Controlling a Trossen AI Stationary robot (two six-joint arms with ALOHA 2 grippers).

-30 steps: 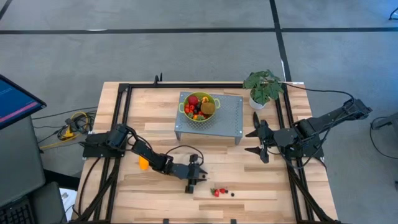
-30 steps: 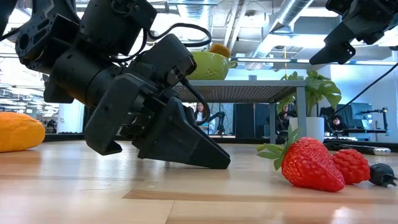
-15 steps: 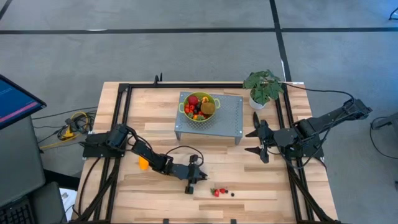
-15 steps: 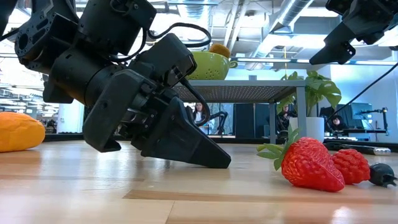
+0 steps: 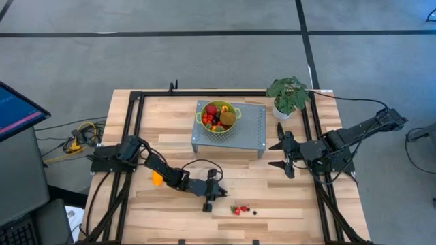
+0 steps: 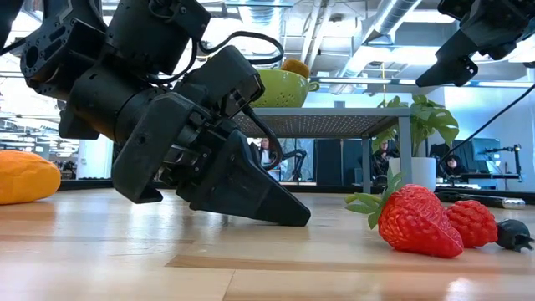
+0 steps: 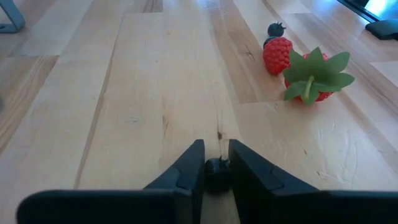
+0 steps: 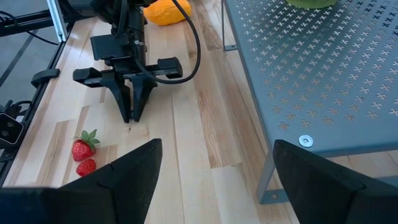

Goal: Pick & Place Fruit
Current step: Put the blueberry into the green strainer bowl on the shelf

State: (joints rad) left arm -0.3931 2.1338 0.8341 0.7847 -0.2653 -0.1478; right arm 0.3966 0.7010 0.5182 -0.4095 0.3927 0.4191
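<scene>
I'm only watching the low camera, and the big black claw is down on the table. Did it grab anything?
Observer: Yes. The left wrist view shows the left gripper shut on a small dark berry between its fingertips.
Operator: Where does the fruit go?
Observer: From above, a green bowl already holding fruit stands on a grey metal stand.
Operator: And the other claw?
Observer: The right gripper hangs open beside that stand, holding nothing.
</scene>
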